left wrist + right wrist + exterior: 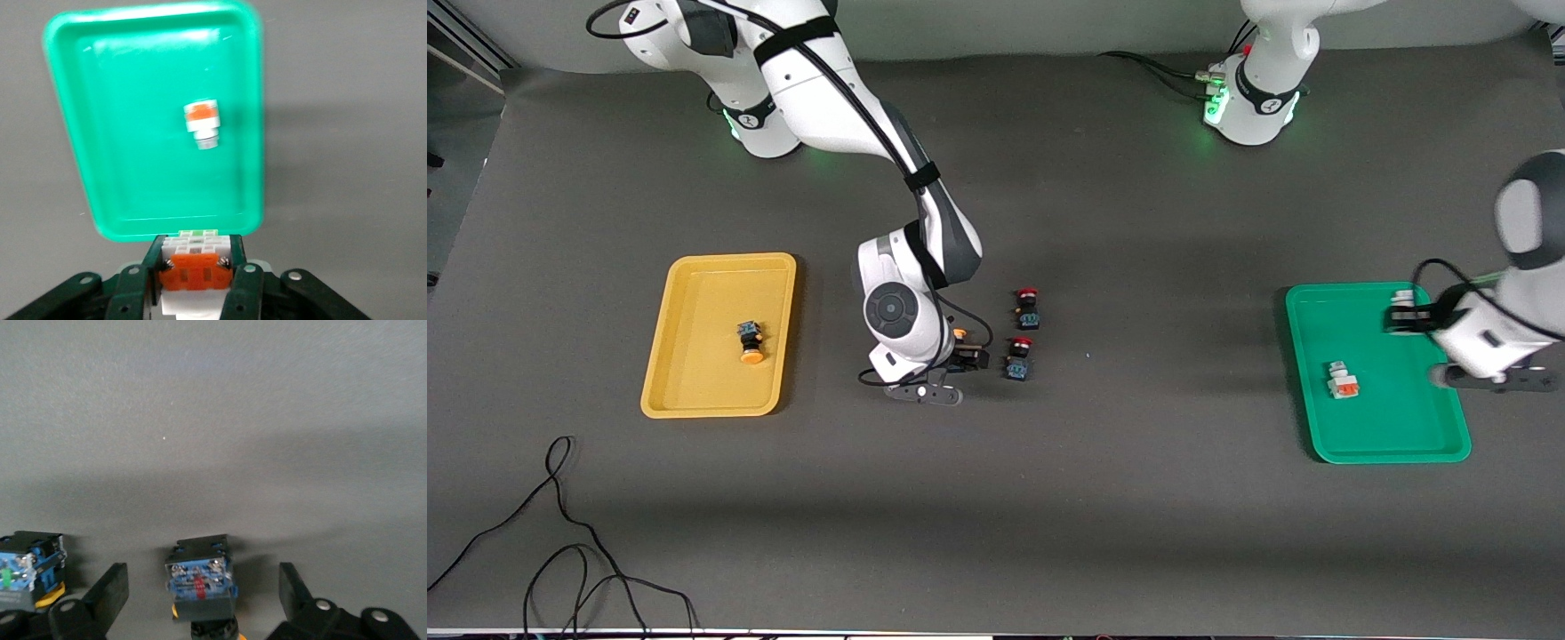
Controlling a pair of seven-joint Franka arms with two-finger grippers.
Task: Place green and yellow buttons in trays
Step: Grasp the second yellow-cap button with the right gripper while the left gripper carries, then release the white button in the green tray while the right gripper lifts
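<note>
On dark grey table (1138, 498), black cables (560, 551) trail near yellow tray (685, 404).

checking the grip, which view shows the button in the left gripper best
The left wrist view: the white button sits clamped between the fingers. The front view shows it small over the green tray; the right wrist view misses it.

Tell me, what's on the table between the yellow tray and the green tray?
In the front view: the right gripper, an orange-capped button beside it, and two red-capped buttons.

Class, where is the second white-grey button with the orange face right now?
The white-grey button is clamped in the left gripper, over the green tray's rim at the edge toward the robots.
</note>
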